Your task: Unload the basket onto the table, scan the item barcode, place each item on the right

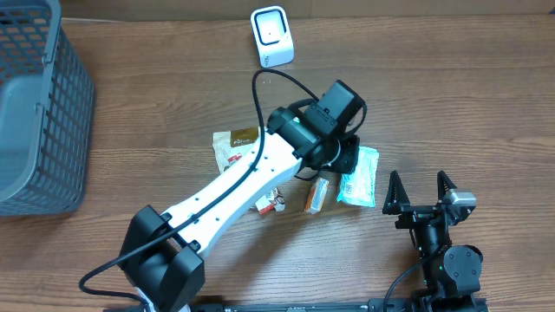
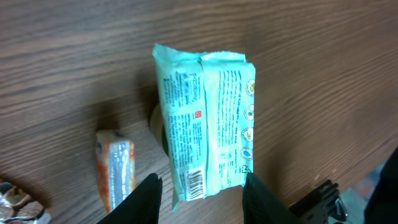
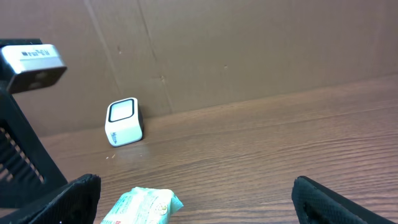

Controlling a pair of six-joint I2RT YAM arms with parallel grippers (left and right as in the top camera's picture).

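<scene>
While bare wood-grain desk (image 1: 486, 87) stretches right, the crinkly mint packet (image 2: 205, 124) lies on a round object mid-desk, barcode up, beside an orange bar (image 2: 115, 168). The left gripper (image 2: 202, 182) straddles its barcode end, partly open, clamping nothing. The right gripper (image 1: 418, 180) gapes wide and empty at the near edge. The boxy white scanner (image 1: 271, 36) stands at the far edge.

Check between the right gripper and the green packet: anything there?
Only bare tabletop between the right gripper and the green packet, seen in the overhead view.
</scene>
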